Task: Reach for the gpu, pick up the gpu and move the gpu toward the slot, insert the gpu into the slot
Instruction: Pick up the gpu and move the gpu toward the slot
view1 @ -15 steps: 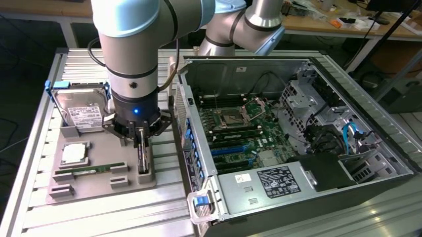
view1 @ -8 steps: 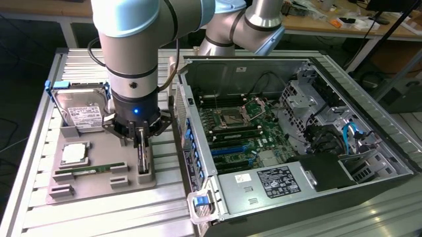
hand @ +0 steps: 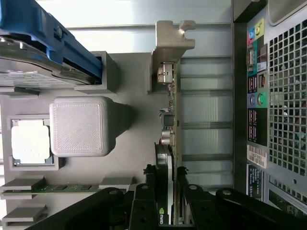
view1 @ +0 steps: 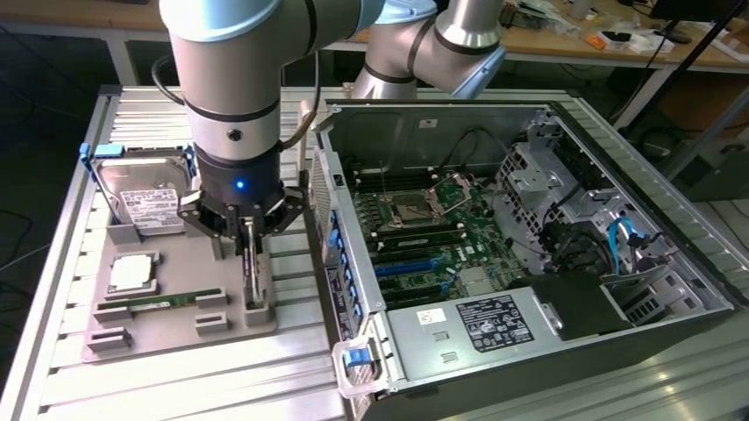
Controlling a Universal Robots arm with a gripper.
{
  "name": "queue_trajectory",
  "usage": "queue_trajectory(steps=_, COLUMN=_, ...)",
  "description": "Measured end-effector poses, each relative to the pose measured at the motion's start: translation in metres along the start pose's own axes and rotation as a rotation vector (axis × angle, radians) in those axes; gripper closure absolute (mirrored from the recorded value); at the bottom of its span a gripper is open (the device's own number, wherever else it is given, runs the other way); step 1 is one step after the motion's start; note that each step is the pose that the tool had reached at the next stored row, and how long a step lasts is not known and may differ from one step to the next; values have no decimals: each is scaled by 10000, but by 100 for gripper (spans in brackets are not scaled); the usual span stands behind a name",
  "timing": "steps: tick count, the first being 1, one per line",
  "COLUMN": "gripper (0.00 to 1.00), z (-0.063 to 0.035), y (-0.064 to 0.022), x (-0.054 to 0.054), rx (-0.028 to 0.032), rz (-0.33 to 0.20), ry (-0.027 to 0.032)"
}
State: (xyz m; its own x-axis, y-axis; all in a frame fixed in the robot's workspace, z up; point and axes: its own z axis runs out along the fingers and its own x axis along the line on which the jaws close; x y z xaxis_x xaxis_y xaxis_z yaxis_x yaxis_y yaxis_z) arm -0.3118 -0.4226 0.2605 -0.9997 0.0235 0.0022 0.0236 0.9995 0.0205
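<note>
The end effector [hand: 166,173] clasps the gpu [hand: 171,120] on both faces. The gpu stands edgewise in its gray holder [view1: 175,333].

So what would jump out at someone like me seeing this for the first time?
Most likely the big silver robot arm towering on the exterior view's left, its gripper closed on the gpu, a thin card standing on edge in a grey tray. Next, on that view's right, the open computer case with its green motherboard and bright blue slot.
</note>
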Motion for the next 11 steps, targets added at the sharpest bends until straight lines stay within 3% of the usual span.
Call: queue_trajectory(steps=11, gripper=73, z=-437, y=9, x=1, rx=1, rz=0, ry=1)
